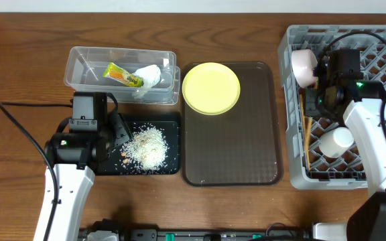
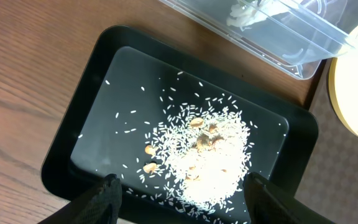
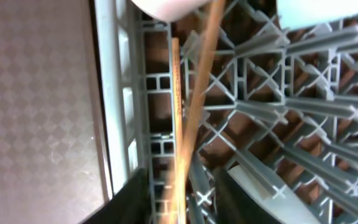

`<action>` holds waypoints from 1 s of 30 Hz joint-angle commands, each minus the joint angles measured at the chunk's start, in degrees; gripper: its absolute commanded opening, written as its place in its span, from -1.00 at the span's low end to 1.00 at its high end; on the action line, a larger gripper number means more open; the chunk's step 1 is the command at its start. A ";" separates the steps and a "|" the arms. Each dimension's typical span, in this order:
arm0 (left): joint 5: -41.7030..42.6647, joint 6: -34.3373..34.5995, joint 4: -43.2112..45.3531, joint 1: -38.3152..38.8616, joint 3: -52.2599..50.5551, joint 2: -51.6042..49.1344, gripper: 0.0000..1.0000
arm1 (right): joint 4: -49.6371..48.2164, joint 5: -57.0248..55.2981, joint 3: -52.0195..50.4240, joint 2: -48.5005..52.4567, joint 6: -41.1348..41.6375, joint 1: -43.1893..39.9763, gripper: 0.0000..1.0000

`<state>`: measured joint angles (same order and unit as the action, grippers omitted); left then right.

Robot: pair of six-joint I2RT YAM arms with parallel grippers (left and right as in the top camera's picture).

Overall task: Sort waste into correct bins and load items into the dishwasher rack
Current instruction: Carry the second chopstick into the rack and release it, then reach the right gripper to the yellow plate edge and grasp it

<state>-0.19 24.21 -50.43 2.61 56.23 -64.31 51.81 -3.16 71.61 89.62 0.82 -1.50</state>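
Left gripper (image 2: 182, 182): fingers apart, low over the near edge of the black tray (image 2: 89, 87).
Rice (image 2: 207, 158): heaped with brown bits in the black tray.
Clear tub (image 1: 76, 67): far left, holding the wrapper (image 1: 122, 75) and napkin (image 1: 149, 75).
Plate (image 1: 210, 88): on the far-left corner of the brown tray (image 1: 233, 154).
Right gripper (image 3: 182, 177): fingers apart, not clamped, astride the chopsticks (image 3: 194, 106).
Chopsticks: along the left wall of the rack (image 1: 293, 134).
Cup (image 1: 334, 142): lay inside the rack.
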 commanded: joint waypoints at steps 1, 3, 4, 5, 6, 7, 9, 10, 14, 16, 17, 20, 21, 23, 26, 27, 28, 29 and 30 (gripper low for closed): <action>-0.28 0.31 -0.11 -0.24 0.24 -0.04 0.32 | -0.92 2.82 1.40 -0.94 -1.01 0.39 -0.24; -0.28 0.33 -0.11 -0.24 0.24 -0.04 0.32 | -2.12 5.90 2.86 -1.79 0.13 1.40 -0.21; -0.28 0.33 -0.11 -0.24 0.24 -0.04 0.32 | -3.19 7.76 3.30 -2.12 1.09 2.05 -0.21; -0.28 0.33 -0.11 -0.24 0.24 -0.04 0.32 | -4.79 10.01 3.52 -2.47 1.88 3.06 -0.20; -0.28 0.33 -0.11 -0.24 0.24 -0.04 0.32 | -6.21 11.50 3.52 -2.69 2.49 4.09 -0.17; -0.28 0.33 -0.11 -0.24 0.24 -0.04 0.32 | -7.52 12.55 3.52 -2.73 3.63 5.46 -0.15; -0.28 0.33 -0.11 -0.24 0.24 -0.04 0.32 | -9.27 12.33 3.43 -2.38 5.55 8.46 -0.13; -0.28 0.33 -0.11 -0.24 0.24 -0.04 0.32 | -9.97 11.76 3.34 -2.05 6.34 10.10 -0.13; -0.28 0.33 -0.11 -0.24 0.24 -0.04 0.32 | -12.74 7.76 2.69 0.55 11.10 15.78 -0.12; -0.28 0.33 -0.11 -0.24 0.24 -0.04 0.32 | -13.94 5.03 2.45 2.80 14.19 18.29 -0.11; -0.28 0.33 -0.11 -0.24 0.24 -0.04 0.32 | -14.64 3.41 2.43 4.33 15.98 19.50 -0.07; -0.28 0.33 -0.11 -0.24 0.24 -0.04 0.32 | -17.70 0.79 2.43 9.25 20.94 22.25 0.01; -0.28 0.33 -0.11 -0.24 0.24 -0.04 0.32 | -19.15 0.79 2.43 11.02 22.03 22.97 0.01; -0.28 0.33 -0.11 -0.24 0.24 -0.04 0.32 | -21.77 0.76 2.43 14.34 24.70 23.96 0.00; -0.28 0.33 -0.11 -0.24 0.24 -0.04 0.32 | -24.94 0.15 2.43 18.91 28.96 24.98 -0.02; -0.28 0.33 -0.11 -0.24 0.24 -0.04 0.32 | -25.77 -0.07 2.43 20.33 30.58 25.22 -0.03; -0.28 0.33 -0.13 -0.24 0.24 -0.04 0.32 | -26.43 -0.11 2.43 21.59 31.74 25.46 -0.03; -0.28 0.33 -0.11 -0.24 0.24 -0.04 0.32 | -27.02 -0.26 2.43 22.88 32.96 25.59 -0.04; -0.28 0.33 -0.11 -0.24 0.24 -0.04 0.32 | -27.39 -0.48 2.43 24.02 34.23 25.68 -0.06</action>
<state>-0.21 24.18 -50.43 2.61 56.23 -64.31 25.15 -1.74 74.08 111.20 28.23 23.40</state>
